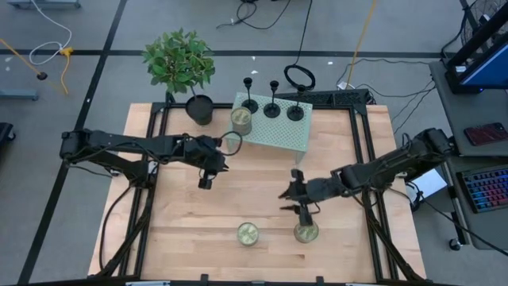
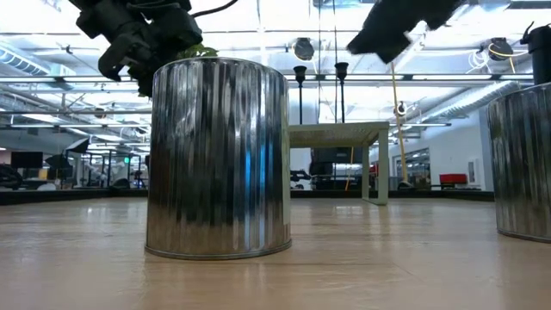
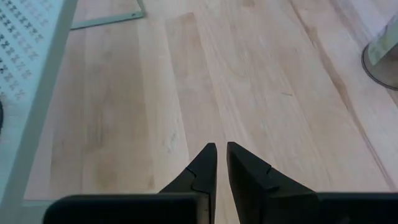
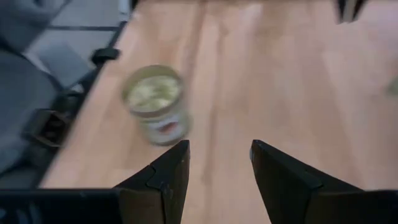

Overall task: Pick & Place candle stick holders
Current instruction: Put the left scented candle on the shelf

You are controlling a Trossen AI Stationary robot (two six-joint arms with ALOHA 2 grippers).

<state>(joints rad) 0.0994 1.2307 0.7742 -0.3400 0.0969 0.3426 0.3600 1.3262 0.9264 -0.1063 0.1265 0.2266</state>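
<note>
Wood table (image 1: pixel 262 199): left gripper (image 3: pixel 216 163) jaws together, right gripper (image 4: pixel 217 163) jaws apart; high view shows three candle stick holders (image 1: pixel 272 103).

floor (image 1: pixel 95 32): grey, taped lines, cables | potted plant (image 1: pixel 181 62) | keyboard (image 1: pixel 484 189)

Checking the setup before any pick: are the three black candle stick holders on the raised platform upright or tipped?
Upright. In the high view all three candle stick holders stand in a row on the platform, stems rising from round bases.
</note>
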